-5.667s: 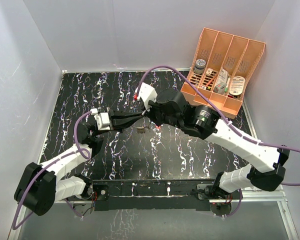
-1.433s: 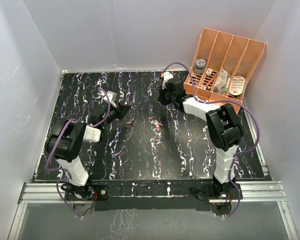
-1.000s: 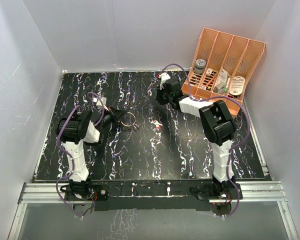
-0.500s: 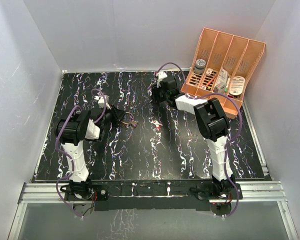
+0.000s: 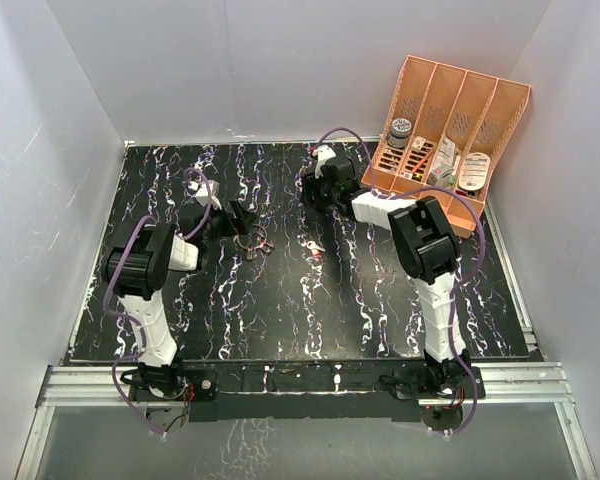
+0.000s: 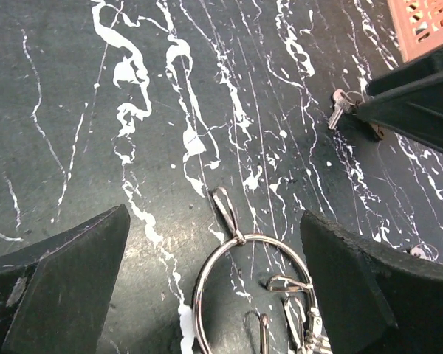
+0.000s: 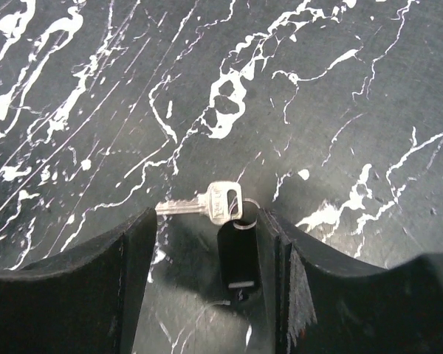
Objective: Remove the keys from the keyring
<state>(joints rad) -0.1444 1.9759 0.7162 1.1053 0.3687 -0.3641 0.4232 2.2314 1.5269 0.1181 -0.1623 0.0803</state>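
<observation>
The keyring (image 6: 245,243), a silvery wire circle, lies flat on the black marbled table between my left gripper's (image 6: 214,215) wide-open fingers (image 6: 59,280), touching neither. Small metal clips (image 6: 292,313) hang on its lower right. From above, the keyring (image 5: 252,241) sits just right of the left gripper (image 5: 238,222). One silvery key (image 7: 199,203) with a black tag (image 7: 238,254) lies on the table between my right gripper's (image 7: 207,217) open fingers (image 7: 81,287), the tag beside the right-hand one. A small red piece (image 5: 318,253) lies apart mid-table. The right gripper (image 5: 322,192) is at the back.
An orange organiser (image 5: 418,188) with several compartments of small items leans at the back right corner, close behind the right arm. White walls enclose the table on three sides. Both arms are folded back, their purple cables looping over the table.
Both grippers opened. The left let go of the keyring, which now lies on the table. The right released the key with the black tag. Both arms moved a lot.
</observation>
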